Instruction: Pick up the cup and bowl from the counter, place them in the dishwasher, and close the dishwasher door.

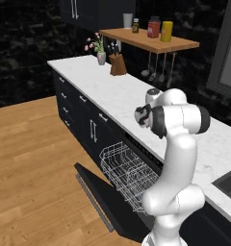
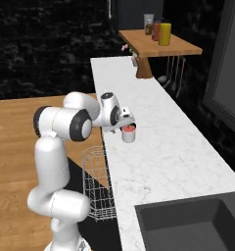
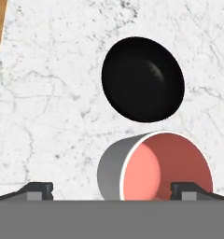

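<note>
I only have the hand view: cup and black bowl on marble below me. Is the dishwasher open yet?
Observer: Yes. In the left base view the dishwasher door lies folded down, and the white wire rack is pulled out over it.
Operator: Is the gripper on the cup?
Observer: Not gripping. In the right base view the gripper sits just above the cup, jaws open.
Operator: Anything else on the counter?
Observer: A knife block and a flower vase stand at the far end of the counter.

Both base views look down along the counter (image 1: 112,96) from behind; the hand view looks closely onto it.
</note>
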